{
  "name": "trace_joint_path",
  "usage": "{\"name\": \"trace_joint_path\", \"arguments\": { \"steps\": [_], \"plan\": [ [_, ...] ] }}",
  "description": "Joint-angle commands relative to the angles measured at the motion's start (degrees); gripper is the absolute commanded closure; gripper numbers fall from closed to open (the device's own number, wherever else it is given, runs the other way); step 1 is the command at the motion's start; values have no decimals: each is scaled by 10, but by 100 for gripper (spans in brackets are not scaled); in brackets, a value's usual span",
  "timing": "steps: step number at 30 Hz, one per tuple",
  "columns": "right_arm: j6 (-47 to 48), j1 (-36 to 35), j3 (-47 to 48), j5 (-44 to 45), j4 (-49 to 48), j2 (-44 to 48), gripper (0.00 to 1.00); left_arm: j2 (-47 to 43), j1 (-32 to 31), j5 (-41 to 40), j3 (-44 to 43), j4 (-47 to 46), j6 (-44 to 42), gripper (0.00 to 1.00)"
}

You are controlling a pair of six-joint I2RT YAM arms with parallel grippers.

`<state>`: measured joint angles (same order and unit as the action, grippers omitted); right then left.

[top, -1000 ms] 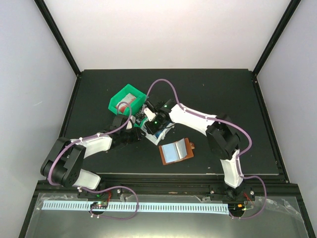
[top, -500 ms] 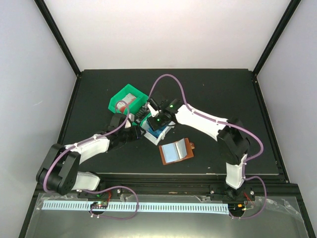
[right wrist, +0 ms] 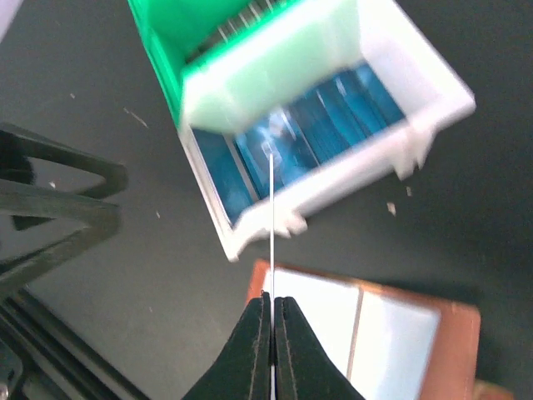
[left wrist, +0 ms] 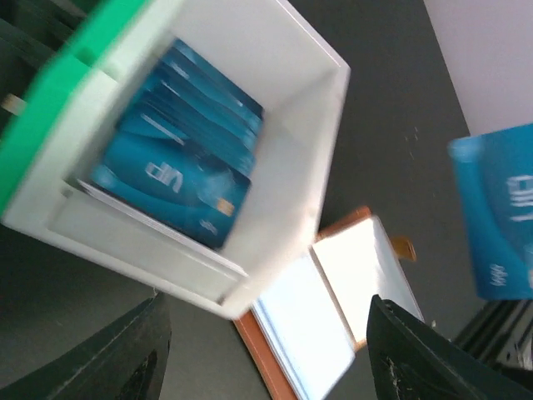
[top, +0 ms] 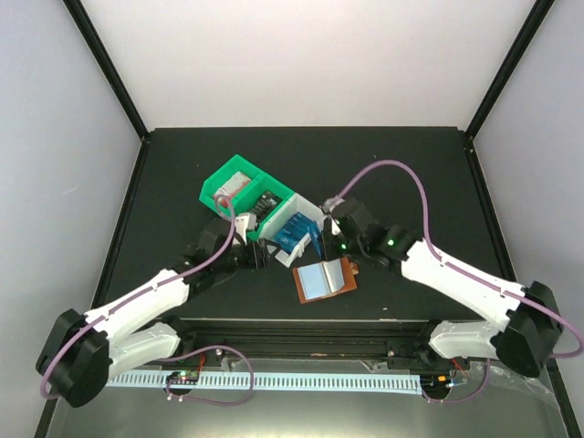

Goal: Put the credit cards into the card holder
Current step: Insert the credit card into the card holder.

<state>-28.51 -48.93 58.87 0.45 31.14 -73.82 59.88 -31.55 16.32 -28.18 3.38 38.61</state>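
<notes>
The white bin [top: 294, 212] holds a stack of blue credit cards [top: 292, 232], which also show in the left wrist view [left wrist: 179, 162]. The brown card holder [top: 325, 278] lies open on the mat just in front of that bin, clear pockets up. My right gripper [top: 320, 239] is shut on one blue card, seen edge-on [right wrist: 272, 221] above the holder's left page [right wrist: 312, 304] and as a blue face in the left wrist view [left wrist: 500, 221]. My left gripper [top: 257, 254] is open and empty, raised beside the white bin's near left corner, fingers [left wrist: 125, 358] wide apart.
A green bin [top: 234, 185] with items inside joins the white bin's left side. The black mat [top: 411, 173] ends at the frame rails. My left gripper's fingers show at the left of the right wrist view [right wrist: 58, 208].
My right gripper has drawn back from the white bin toward the card holder with a blue card in it. My left arm has risen beside the bins.
</notes>
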Motion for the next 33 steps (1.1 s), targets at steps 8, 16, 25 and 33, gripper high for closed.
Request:
{"name": "trace_joint_path", "arguments": {
  "steps": [8,16,25,33],
  "plan": [
    [-118,7,-195,-29,-122,64,96,12,-180,-104,36,-45,-16,35],
    [-97,27,-220,-73,-155,29,96,83,-249,-162,18,-48,-20,36],
    [-95,58,-296,-96,-199,51,96,154,-301,-224,-11,-49,-14,44],
    [-131,63,-363,-59,-222,90,96,217,-318,-291,-46,-29,21,51]
  ]
}}
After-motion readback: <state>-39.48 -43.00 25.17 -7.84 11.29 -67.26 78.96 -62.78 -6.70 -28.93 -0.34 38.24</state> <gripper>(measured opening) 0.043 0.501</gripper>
